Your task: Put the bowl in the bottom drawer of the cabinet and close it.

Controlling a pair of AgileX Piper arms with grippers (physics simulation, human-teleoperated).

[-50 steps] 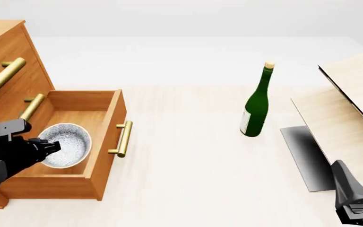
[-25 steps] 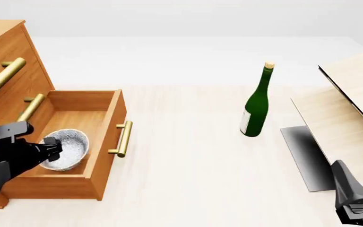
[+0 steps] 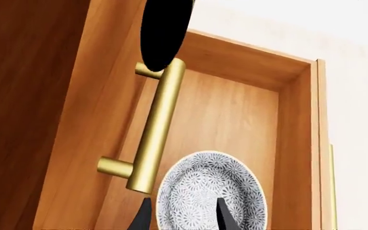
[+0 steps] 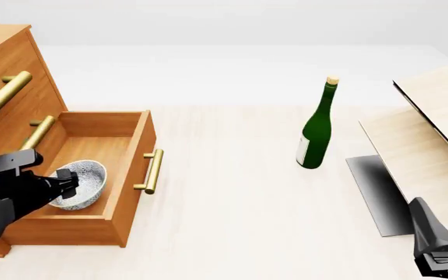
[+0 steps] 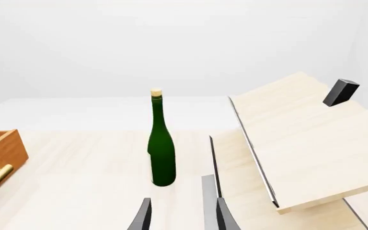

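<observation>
Sitting low inside the open bottom drawer (image 4: 103,175), the bowl (image 4: 84,184) leaned slightly, its rim released between the left gripper's open fingers. Let go at a tilt, it could rock against the drawer wall. Withdrawing carelessly risked striking the middle drawer's brass handle (image 3: 153,127) overhead. The right gripper (image 5: 178,215) waited parted, far right.

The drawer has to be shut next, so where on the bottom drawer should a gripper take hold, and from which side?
Grip the brass bar handle on the bottom drawer front, coming from the open table side. The bar stands off the panel on two posts, leaving room for a finger behind it. Pushing the flat front would likely work too.
</observation>
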